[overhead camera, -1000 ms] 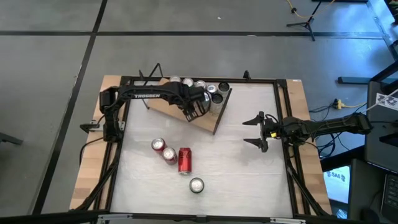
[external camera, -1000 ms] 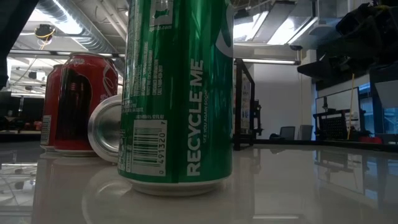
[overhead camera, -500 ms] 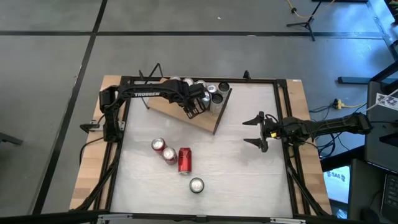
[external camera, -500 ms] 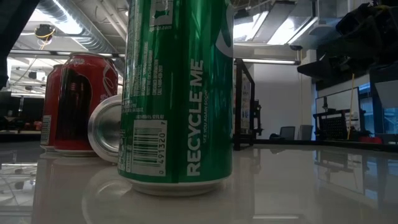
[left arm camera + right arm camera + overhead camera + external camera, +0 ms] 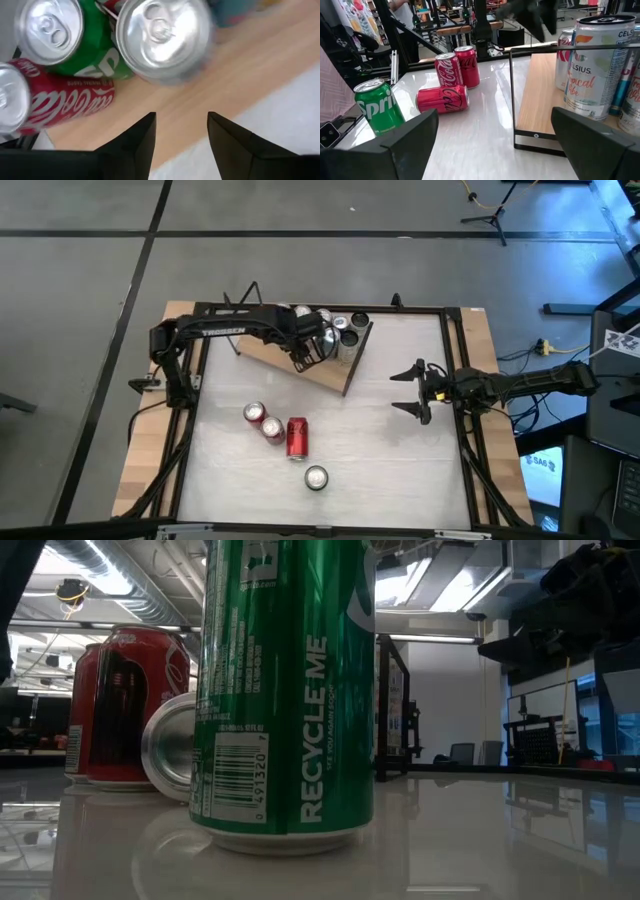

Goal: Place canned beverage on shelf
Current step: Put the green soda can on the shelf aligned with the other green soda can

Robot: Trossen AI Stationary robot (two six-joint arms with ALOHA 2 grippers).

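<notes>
Toward the top centre of the high view, my left end effector hovers over the shelf, fingers parted and holding nothing, beside the cans standing there. At right, my right end effector waits spread wide above the table. Four cans sit lower left.
</notes>
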